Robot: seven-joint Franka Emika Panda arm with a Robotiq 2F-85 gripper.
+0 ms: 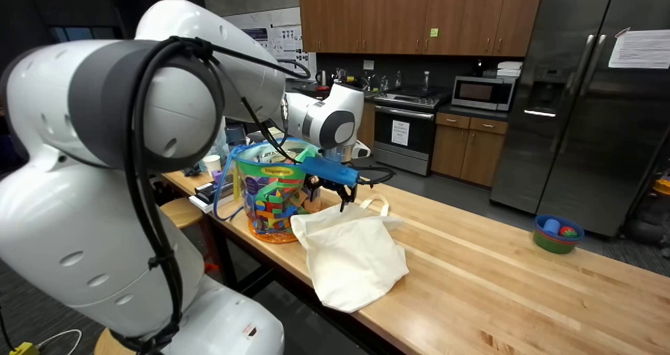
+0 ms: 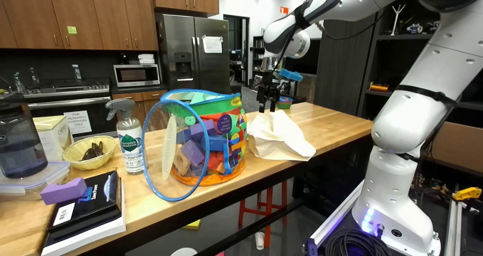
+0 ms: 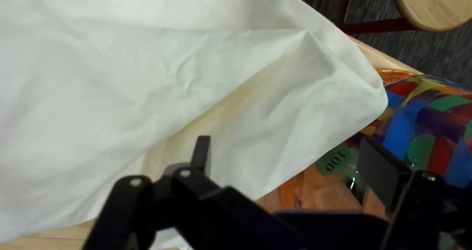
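Currently I have the pincer [image 3: 284, 150] spread wide, gripping nothing, the cloth bag [image 1: 356, 255] lying just below.

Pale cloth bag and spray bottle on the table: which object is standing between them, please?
A clear bin of colourful blocks stands between the spray bottle and the pale cloth bag, its blue-rimmed lid hanging open, as seen in an exterior view.

The wrist view's edges cut off the bag [image 3: 121, 84], the stool [image 3: 437, 3] beyond it and the bin [image 3: 427, 124] beside it. Over the bag, the claw [image 3: 287, 158] is blurred and hides part of the bin.
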